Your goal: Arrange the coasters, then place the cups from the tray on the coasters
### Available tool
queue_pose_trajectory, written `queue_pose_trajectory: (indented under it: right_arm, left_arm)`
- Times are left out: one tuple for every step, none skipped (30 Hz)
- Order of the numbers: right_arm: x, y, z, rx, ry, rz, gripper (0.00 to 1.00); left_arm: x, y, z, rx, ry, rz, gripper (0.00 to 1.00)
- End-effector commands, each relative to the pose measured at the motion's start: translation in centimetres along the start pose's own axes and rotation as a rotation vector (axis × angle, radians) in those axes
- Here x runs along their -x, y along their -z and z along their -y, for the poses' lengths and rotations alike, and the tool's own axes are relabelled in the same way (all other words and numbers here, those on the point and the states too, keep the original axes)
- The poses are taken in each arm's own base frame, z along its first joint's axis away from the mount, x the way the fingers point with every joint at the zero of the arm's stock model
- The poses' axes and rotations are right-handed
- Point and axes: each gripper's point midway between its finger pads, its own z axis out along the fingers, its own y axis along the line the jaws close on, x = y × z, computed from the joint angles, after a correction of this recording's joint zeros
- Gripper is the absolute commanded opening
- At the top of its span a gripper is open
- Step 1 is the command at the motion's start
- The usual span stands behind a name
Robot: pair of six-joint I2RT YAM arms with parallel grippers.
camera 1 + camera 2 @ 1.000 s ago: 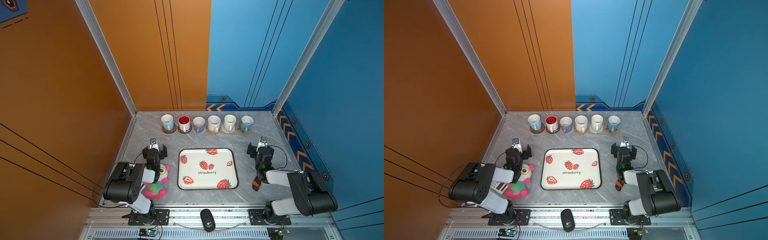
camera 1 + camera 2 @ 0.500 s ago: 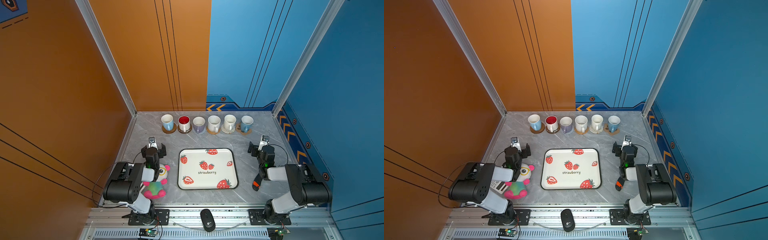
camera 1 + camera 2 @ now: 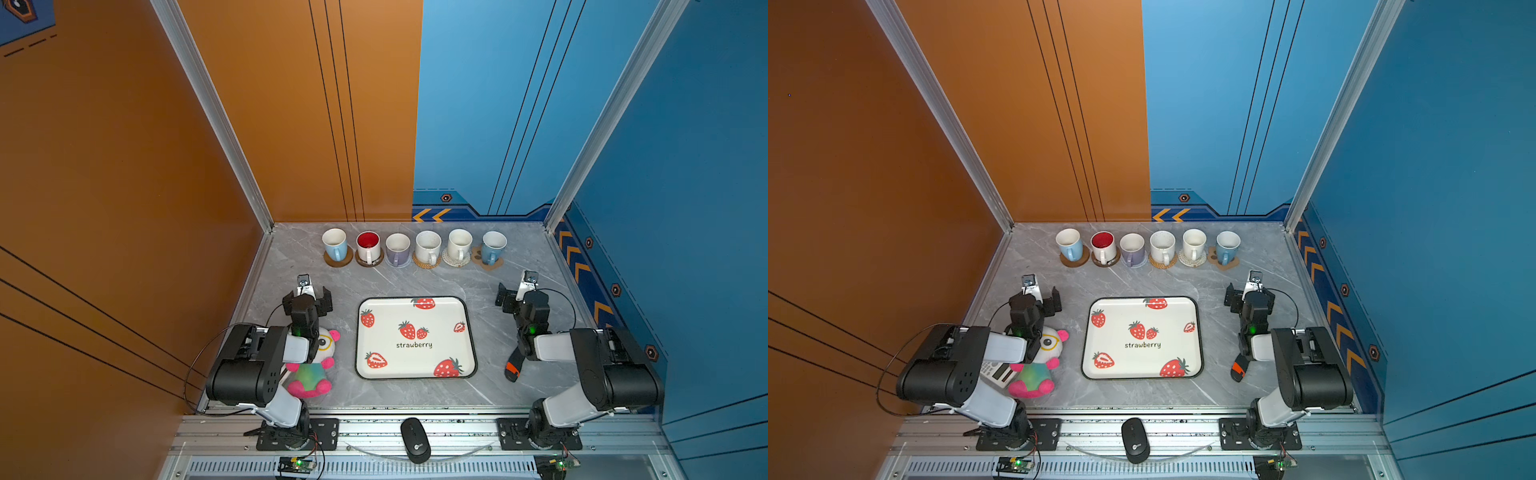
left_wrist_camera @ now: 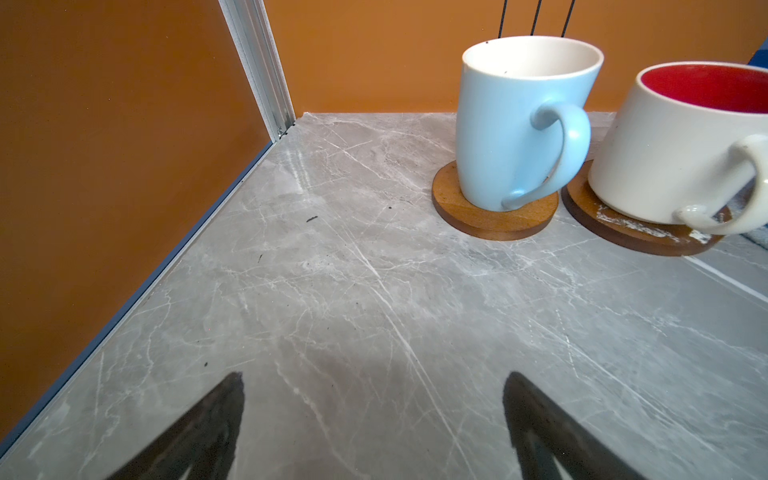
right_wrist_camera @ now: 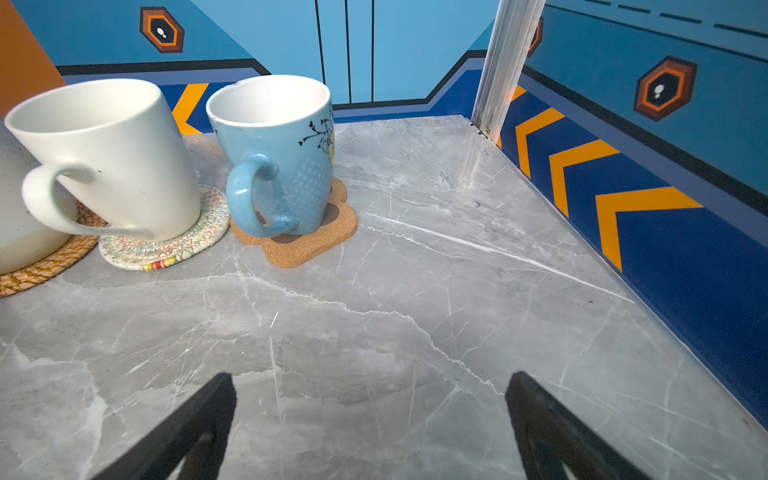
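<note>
Six cups [image 3: 428, 247] are standing in a row across the upper middle of both top views, each sitting on its own coaster. That makes six coasters [image 3: 426, 264] lying under them: two brown discs, one grey round, two woven rounds and one cork paw shape. By colour the cups are running two light blue, one lavender, two white and one white with a red inside. The single tray [image 3: 436, 316] is lying bare at the centre of the bench [image 3: 490, 395], so the task is looking finished.

The left end effector [image 4: 374, 378], left of the tray, is hovering low with its jaws spread wide and gripping nothing. The right end effector [image 5: 370, 377] is doing likewise on the right.

The cups are looking like glazed ceramic: stiff, fairly heavy, slippery and chippable. Pinching the wall at the rim, or the handle, is seeming the safest hold. The coasters are looking thin and light.
</note>
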Motion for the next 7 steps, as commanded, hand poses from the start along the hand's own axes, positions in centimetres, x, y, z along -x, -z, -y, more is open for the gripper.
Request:
queue_pose_trajectory:
  right_arm:
    - [0.24, -0.27, -0.3, 0.006, -0.008, -0.002, 1.0]
    - [0.18, -0.27, -0.28, 0.006, -0.008, -0.004, 1.0]
    - [0.21, -0.28, -0.31, 0.008, -0.008, -0.003, 1.0]
    - [0.2, -0.29, -0.29, 0.007, -0.008, -0.004, 1.0]
    - [0.25, -0.28, -0.27, 0.006, -0.008, -0.002, 1.0]
    - [0.18, -0.28, -0.3, 0.007, -0.008, -0.004, 1.0]
    - [0.24, -0.25, -0.31, 0.007, -0.008, -0.001, 1.0]
  left_arm:
    - [0.77, -0.29, 0.09, -0.005, 0.013, 0.013, 0.98]
    - [0.77, -0.29, 0.09, -0.005, 0.013, 0.013, 0.98]
    - [0.73, -0.28, 0.11, -0.006, 0.013, 0.012, 0.98]
    - [0.79, -0.31, 0.1, -0.005, 0.013, 0.013, 0.98]
    - [0.67, -0.28, 0.11, -0.006, 0.012, 0.01, 0.98]
    - [0.66, -0.27, 0.11, -0.006, 0.012, 0.01, 0.98]
    - [0.78, -0.3, 0.09, -0.005, 0.013, 0.013, 0.98]
